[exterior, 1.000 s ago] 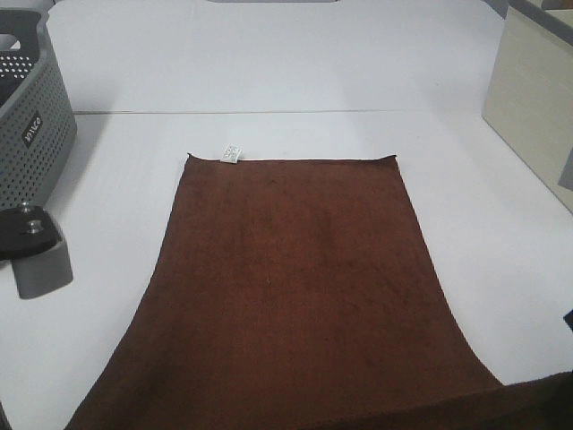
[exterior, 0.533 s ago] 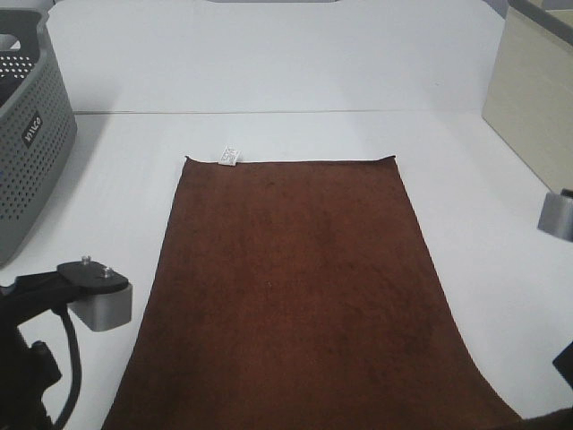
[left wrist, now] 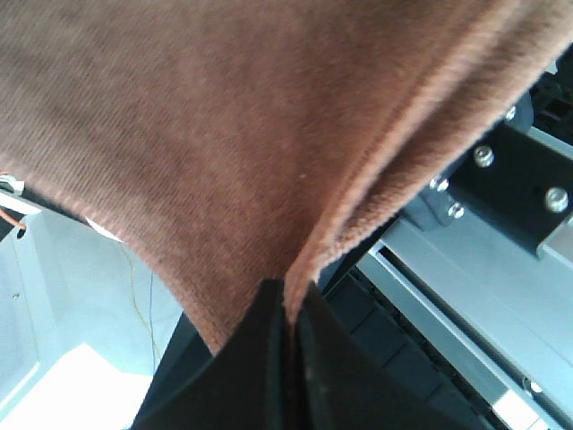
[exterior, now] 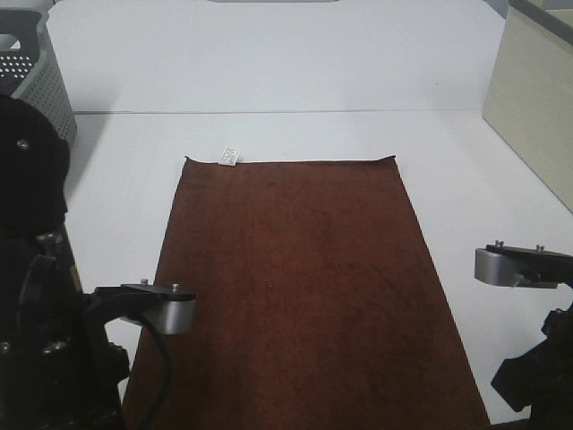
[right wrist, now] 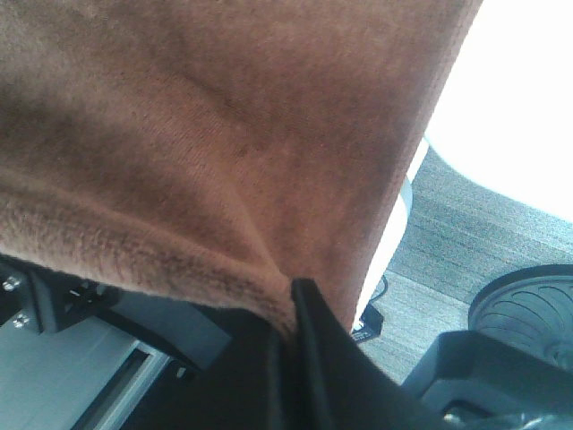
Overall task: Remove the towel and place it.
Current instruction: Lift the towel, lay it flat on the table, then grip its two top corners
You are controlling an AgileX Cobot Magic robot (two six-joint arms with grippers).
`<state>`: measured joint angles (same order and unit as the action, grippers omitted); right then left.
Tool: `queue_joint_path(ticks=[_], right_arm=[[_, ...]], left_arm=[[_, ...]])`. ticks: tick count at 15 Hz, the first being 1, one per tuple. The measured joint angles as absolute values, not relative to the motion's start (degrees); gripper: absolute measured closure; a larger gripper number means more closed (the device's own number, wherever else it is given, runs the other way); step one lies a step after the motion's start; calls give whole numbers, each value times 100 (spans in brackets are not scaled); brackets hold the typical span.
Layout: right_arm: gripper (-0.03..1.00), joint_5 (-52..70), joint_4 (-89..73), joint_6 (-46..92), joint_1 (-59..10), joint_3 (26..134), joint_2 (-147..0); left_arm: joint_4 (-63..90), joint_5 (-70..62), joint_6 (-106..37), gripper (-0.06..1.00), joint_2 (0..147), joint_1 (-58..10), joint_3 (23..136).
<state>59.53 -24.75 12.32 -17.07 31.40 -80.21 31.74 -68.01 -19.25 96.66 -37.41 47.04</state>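
Observation:
The towel (exterior: 300,278) is a dark reddish-brown cloth lying flat on the white table (exterior: 269,63), with its white tag (exterior: 231,157) at the far edge. Its near end runs off the bottom of the exterior view. In the left wrist view my left gripper (left wrist: 288,305) is shut on a corner of the towel (left wrist: 224,134), which hangs off the table edge. In the right wrist view my right gripper (right wrist: 288,309) is shut on the hem of the towel (right wrist: 206,134). In the exterior view both arms stand beside the towel's near corners, and the fingertips are out of sight.
A grey perforated basket (exterior: 40,76) stands at the far left, partly behind the left arm (exterior: 45,296). A beige box (exterior: 537,98) stands at the far right. The right arm (exterior: 537,358) is at the lower right. Floor and the machine frame show below the table edge.
Both arms have moved in from the sides toward the towel's near corners and come down. The folded near edge seen earlier is gone from view. The towel's far edge has not moved.

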Motion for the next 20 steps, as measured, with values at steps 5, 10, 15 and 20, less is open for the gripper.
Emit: queue_joint_path(ticks=[5,10,15,20], right_arm=[[95,5718,-2767,1409,-1707,3123,-8228],[81,5959,-2951,1593,-1702,3060,-8228],[20,5959,-2916,1616,-1702,3100,-8228],[15,5752,-2338,1553,-1599,3701,-8233]], left_arm=[[3186,-6492,-1656,94,10044,-4584,5283],[3186,-6217,-1501,87,10302,-5117,5460],[3008,-6366,-785,4,10302,-5134,5752],[2676,-6469,-768,-4,10308,-5013,6171]])
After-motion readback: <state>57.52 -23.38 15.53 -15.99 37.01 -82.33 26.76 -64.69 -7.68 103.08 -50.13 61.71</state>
